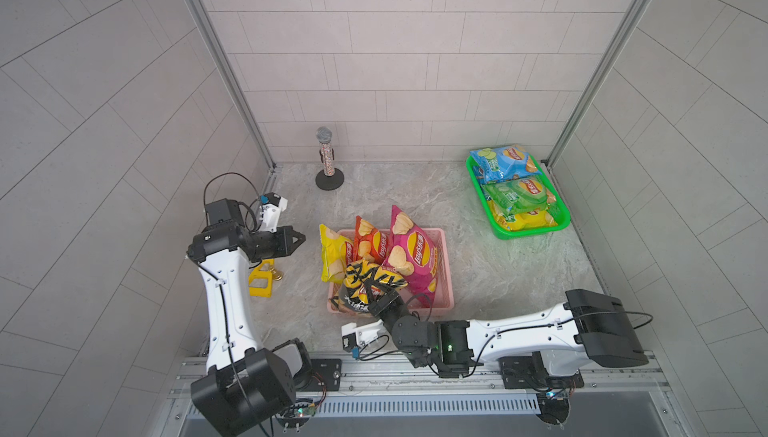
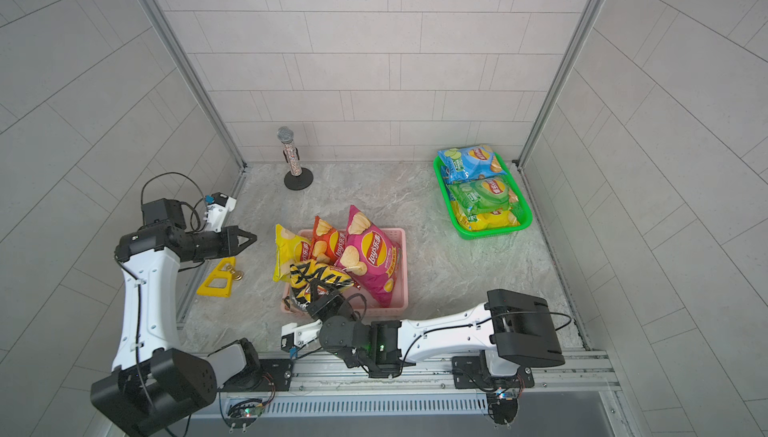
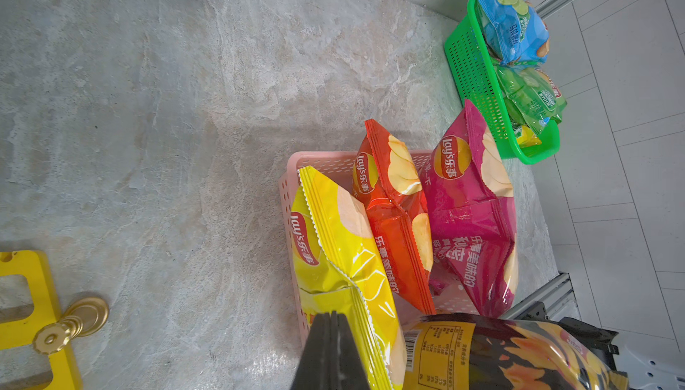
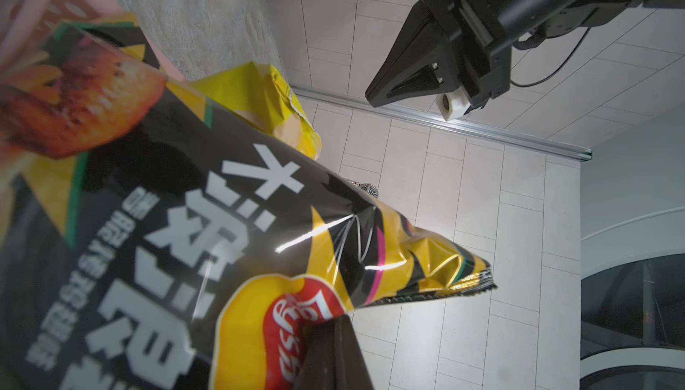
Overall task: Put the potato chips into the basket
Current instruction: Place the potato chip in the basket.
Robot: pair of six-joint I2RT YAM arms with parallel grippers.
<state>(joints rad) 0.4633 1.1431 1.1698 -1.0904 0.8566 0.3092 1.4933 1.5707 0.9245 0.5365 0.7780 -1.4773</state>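
Where both top views look down on the marbled table (image 1: 498, 273), walled in pale tile, the right gripper (image 1: 374, 294) pinches the black chip bag (image 1: 368, 277) at the pink basket's (image 1: 444, 264) near-left corner. Three bright bags (image 1: 411, 248) lean inside. A green basket (image 1: 536, 232) far right holds three more bags (image 1: 515, 194), and a microphone (image 1: 325, 152) stands far left. The left wrist view shows the left gripper's (image 3: 331, 317) jaws pressed together, empty, left of the pink basket. In the right wrist view the black chip bag blocks most of the scene.

Glossy crinkled foil black chip bag (image 4: 241, 221), perforated plastic pink basket (image 1: 444, 271) (matt), smooth marbled tabletop (image 1: 415, 198)
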